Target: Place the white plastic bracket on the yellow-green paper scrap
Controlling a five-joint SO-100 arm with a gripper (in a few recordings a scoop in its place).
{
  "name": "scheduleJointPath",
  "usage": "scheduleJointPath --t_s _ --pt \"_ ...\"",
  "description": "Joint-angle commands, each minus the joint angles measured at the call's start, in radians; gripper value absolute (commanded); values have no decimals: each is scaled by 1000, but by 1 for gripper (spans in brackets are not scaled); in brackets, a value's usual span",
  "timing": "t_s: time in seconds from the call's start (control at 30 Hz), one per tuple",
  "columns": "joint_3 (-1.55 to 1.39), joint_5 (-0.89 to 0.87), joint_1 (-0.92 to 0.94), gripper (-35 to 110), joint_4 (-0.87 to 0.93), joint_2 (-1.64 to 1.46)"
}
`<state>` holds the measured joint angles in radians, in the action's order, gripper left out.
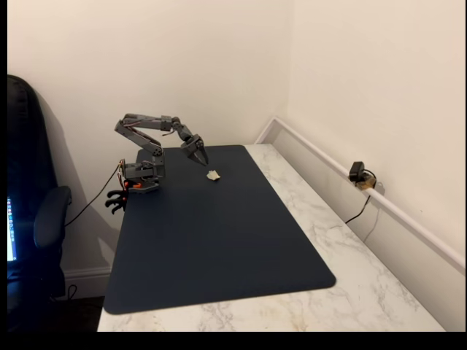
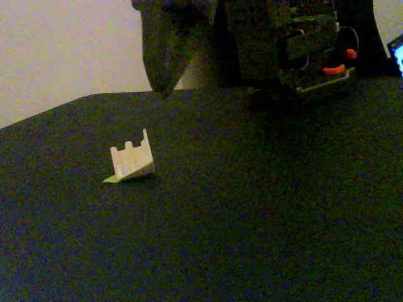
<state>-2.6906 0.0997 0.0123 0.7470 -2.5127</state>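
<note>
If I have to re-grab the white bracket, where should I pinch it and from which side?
Probably from above, closing on the upright notched wall of the white bracket. It stands clear of the mat, while the base lies flat over the paper scrap. The gripper hangs just behind it.

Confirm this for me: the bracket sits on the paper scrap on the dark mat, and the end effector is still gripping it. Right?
Not quite. The bracket does sit on the paper scrap on the dark mat, but the end effector is not gripping it: in a fixed view its tip hangs above and behind the bracket, clear of it.
</note>
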Motion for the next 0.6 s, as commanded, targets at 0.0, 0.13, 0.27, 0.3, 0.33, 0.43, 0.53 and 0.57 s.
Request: scheduleJointPath --t_s 0.0,0.13,0.27,0.3,0.33,0.43,0.53,0.57 --pt "-61 14 17 0 -17 -106" --pt "-147 9 14 0 -17 -225" --pt "-270 -25 15 4 18 -454" --pt "-305 -31 15 4 46 -541" --pt "-336 -37 15 4 87 -641" --pt "-379 -35 17 3 167 -792" --pt "-380 -34 17 2 173 -792" --pt "-380 -32 17 1 178 -792"
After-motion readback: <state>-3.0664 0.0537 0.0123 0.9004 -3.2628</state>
